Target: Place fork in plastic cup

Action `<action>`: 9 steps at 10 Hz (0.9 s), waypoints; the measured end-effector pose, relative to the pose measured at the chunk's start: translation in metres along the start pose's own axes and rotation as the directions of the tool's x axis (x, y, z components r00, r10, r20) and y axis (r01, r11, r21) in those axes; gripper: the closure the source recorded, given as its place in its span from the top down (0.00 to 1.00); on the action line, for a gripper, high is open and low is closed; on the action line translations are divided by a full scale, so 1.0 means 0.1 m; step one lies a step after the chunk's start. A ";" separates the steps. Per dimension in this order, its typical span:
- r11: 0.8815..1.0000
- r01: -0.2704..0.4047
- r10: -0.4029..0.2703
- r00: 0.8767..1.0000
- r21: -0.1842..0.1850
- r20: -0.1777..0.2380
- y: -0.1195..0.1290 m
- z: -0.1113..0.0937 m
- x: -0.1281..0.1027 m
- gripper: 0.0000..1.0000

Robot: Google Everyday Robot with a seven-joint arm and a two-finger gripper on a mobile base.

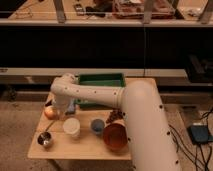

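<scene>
The fork is too small to pick out; I judge it is at the claw [61, 107], which hangs low over the left side of the worktop [85, 150]. Whether the claw is clamped or parted I cannot tell. The white plastic cup [71, 127] stands upright at the claw's five o'clock, mouth up to receive the fork. A blue cup [97, 126] stands at its three o'clock, an orange ball [50, 113] at the claw's eight.

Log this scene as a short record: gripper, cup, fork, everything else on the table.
gripper: gripper low over the wooden table, left side, beside the orange round object
cup: white cup upright, in front of the gripper
fork: cannot make it out
others: green tray at back; blue cup; orange bowl; metal cup
</scene>
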 end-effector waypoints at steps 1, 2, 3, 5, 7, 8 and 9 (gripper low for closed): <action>1.000 0.002 -0.002 1.000 -0.011 0.003 0.00 0.05 0.00 0.40; 1.000 0.003 -0.003 1.000 -0.021 0.003 0.02 0.09 0.01 0.40; 1.000 0.005 -0.004 1.000 -0.031 0.003 0.03 0.13 0.02 0.40; 0.999 0.008 -0.007 1.000 -0.049 0.004 0.05 0.19 0.03 0.41; 0.998 0.007 -0.007 1.000 -0.061 0.007 0.05 0.25 0.05 0.55; 0.998 0.006 -0.006 1.000 -0.065 0.012 0.04 0.27 0.06 0.60; 0.998 0.005 -0.004 1.000 -0.065 0.015 0.03 0.29 0.07 0.60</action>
